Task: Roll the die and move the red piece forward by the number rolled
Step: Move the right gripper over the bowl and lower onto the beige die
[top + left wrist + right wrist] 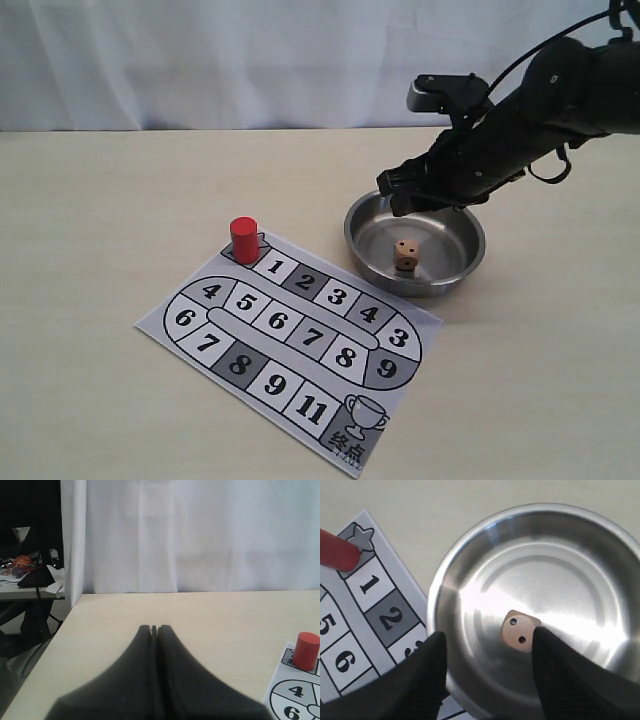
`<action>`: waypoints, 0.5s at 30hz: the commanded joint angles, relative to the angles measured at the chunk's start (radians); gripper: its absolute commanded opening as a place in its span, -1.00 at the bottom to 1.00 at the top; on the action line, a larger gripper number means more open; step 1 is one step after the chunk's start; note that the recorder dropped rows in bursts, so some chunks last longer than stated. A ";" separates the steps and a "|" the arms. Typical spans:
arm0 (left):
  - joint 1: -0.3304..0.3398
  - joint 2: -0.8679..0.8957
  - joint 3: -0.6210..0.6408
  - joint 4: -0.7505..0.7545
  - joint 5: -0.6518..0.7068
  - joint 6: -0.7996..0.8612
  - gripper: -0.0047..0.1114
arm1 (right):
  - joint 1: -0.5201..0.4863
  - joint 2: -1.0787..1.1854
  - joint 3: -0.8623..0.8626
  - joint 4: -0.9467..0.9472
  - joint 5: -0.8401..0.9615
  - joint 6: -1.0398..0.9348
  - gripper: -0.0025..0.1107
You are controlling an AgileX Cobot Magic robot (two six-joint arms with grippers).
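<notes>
Nearest, a printed game board (290, 330) is laid flat on the pale table (100, 200), with a trophy square at its near right corner. The left gripper (154, 628) is seen only by its own wrist camera, jaws pressed together on nothing. At the board's far left end the red piece (244, 239) is stood upright on the starred square, beside square 1. A steel bowl (362, 240) is placed at the board's far right edge, and the die (405, 254) is found on its floor, a two-pip face shown to the right wrist camera. Over the bowl the right gripper (392, 195) is held, jaws spread apart and empty.
</notes>
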 commanded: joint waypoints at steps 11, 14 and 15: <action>0.000 -0.001 -0.005 -0.001 -0.010 -0.002 -0.92 | 0.001 0.123 -0.012 -0.042 -0.124 -0.034 0.09; 0.000 -0.001 -0.005 -0.001 -0.010 -0.002 -0.92 | 0.001 0.138 -0.012 -0.033 -0.125 -0.034 0.10; 0.000 -0.001 -0.005 -0.001 -0.010 -0.002 -0.92 | 0.001 0.145 -0.012 -0.033 -0.130 -0.034 0.10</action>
